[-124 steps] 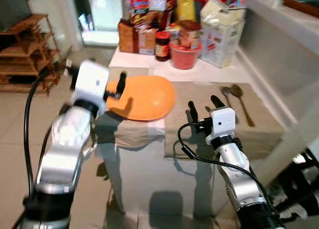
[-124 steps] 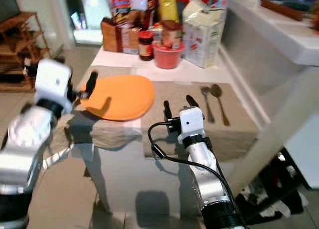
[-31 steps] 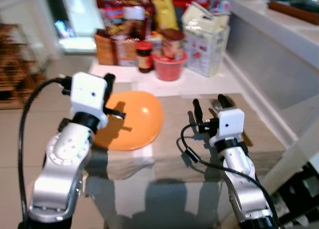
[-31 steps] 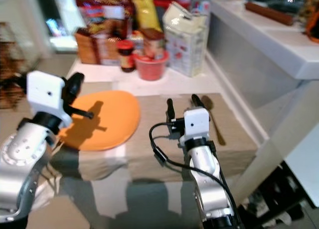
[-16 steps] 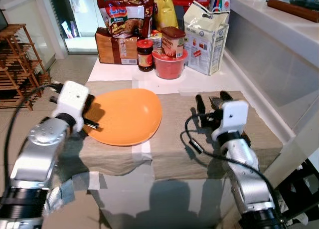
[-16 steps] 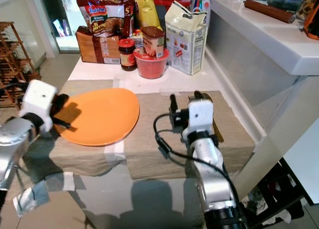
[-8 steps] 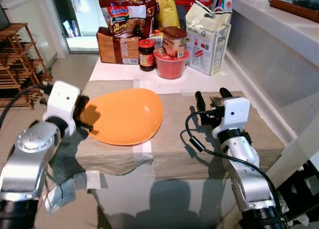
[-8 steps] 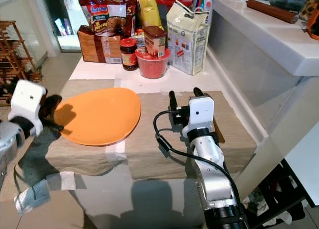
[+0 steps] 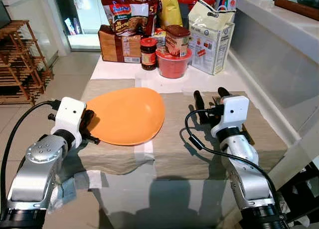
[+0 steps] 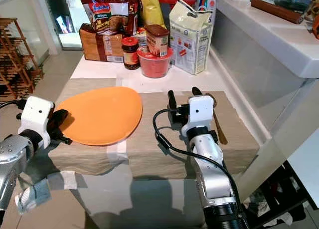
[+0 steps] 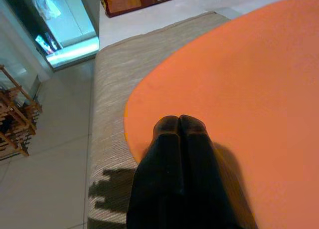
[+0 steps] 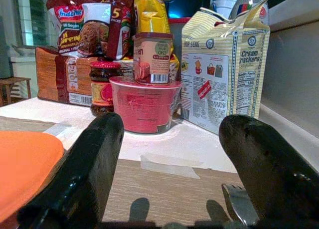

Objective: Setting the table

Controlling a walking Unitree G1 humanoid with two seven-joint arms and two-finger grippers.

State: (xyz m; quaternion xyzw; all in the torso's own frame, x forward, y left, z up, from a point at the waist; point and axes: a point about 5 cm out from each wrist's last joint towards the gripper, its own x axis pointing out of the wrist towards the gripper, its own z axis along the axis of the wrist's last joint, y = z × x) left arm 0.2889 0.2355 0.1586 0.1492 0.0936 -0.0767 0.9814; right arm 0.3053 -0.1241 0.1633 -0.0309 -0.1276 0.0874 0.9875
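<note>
Orange plate (image 9: pixel 125 115) now flat on mat; left fingers (image 11: pixel 178 134) closed above rim, right fingers (image 12: pixel 249 154) spread, empty.

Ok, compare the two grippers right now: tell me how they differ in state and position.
The left gripper has its fingers pressed together above the near-left rim of the orange plate; the right gripper is spread wide and holds nothing. The left gripper is at the table's left edge, while the right gripper hovers over the beige table mat, pointing toward the red bowl, with the spoon and fork beside it. Both are raised above the table.
</note>
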